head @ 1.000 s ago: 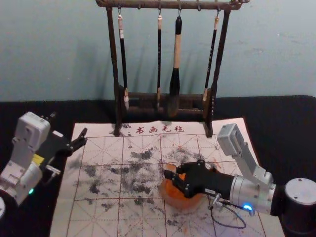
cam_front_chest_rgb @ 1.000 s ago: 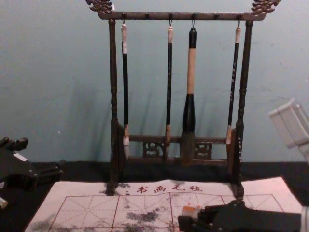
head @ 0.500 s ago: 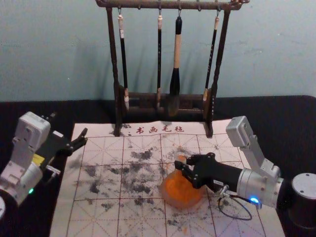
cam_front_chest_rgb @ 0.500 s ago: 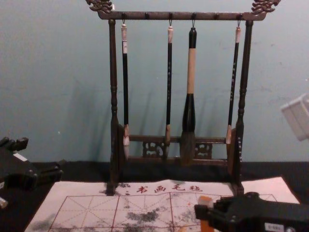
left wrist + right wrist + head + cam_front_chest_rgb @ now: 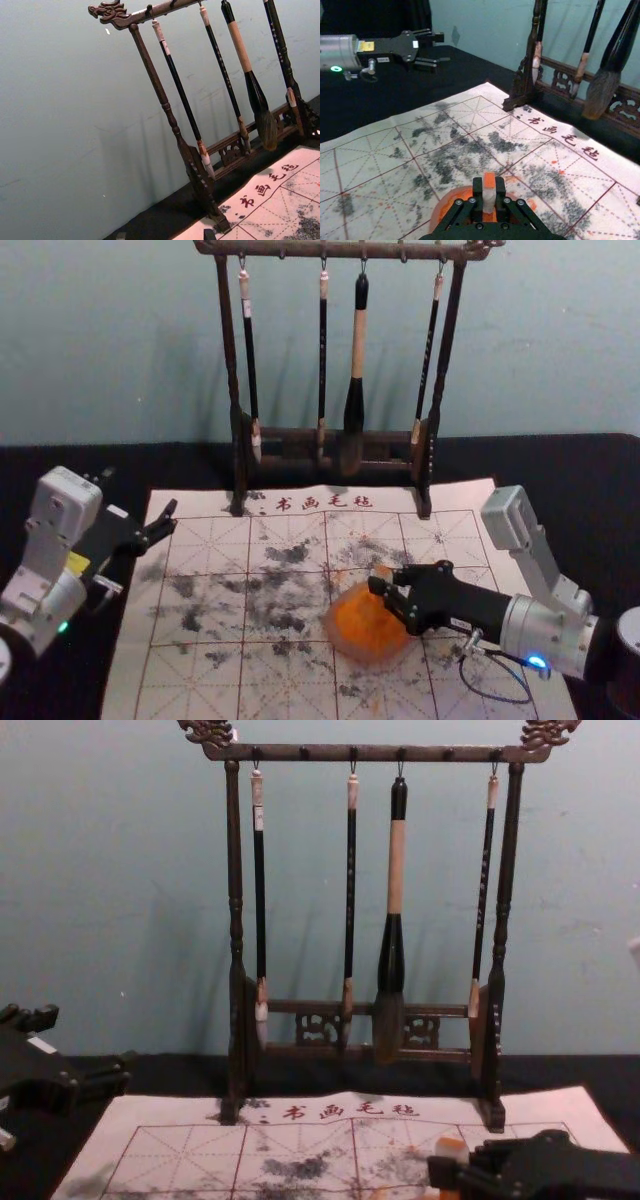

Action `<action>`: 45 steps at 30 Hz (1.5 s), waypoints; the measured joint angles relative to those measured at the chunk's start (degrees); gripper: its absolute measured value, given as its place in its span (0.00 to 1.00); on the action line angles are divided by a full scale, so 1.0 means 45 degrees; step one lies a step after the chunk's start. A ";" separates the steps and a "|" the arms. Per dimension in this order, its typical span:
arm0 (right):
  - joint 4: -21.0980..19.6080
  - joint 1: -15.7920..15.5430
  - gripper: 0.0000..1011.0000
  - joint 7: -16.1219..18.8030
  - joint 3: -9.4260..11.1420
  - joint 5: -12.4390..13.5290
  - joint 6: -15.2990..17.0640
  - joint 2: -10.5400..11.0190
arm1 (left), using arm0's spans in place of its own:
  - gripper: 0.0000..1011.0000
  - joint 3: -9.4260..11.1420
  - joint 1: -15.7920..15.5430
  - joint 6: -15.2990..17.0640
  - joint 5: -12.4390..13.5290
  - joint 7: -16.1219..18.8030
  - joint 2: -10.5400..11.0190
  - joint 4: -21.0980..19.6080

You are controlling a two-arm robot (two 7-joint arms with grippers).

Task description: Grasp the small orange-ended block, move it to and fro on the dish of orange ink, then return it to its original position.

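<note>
A: If sorting by size, start where?
B: At bench (image 5: 560, 500), covered in black. Next, pale gridded mat (image 5: 200, 680), smudged black, spotted orange, printed with dark red characters along far edge.
A: And at far edge?
B: Dark wooden rack (image 5: 300, 753), upright, feet on mat. Hanging from top bar: large brush (image 5: 397, 870), third from left, plus three slim brushes (image 5: 350, 920).
A: Left gripper (image 5: 86, 1042)?
B: Parked at left, near far left corner of mat. Jaws spread apart.
A: Right gripper (image 5: 385, 585)?
B: Reaching in from right, low, tips by far right rim of dish. Jaws closed on block, one on each side.
A: Details on dish (image 5: 345, 645)?
B: Round, on right half of mat, nearer than rack. Holding orange ink (image 5: 365, 625).
A: And block (image 5: 489, 192)?
B: Clamped upright between right jaws, by far right rim of dish. Orange top end, white lower down in right wrist view. Touching ink or just above? Cannot tell; lower end hidden by jaws.
</note>
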 joint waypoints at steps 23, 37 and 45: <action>-0.0080 0.0135 0.09 0.0200 -0.0554 0.0034 0.0270 -0.0174 | 0.99 0.0000 0.0000 0.0000 0.0000 0.0000 0.0000 0.0000; 0.0812 0.0779 0.09 -0.0283 -0.0436 -0.0324 0.0314 -0.0532 | 0.99 0.0000 0.0000 0.0001 0.0000 0.0000 0.0000 0.0000; 0.0698 0.0641 0.08 -0.0512 -0.0136 -0.0353 0.0469 -0.0413 | 0.99 0.0000 0.0000 0.0000 0.0000 0.0001 0.0000 0.0000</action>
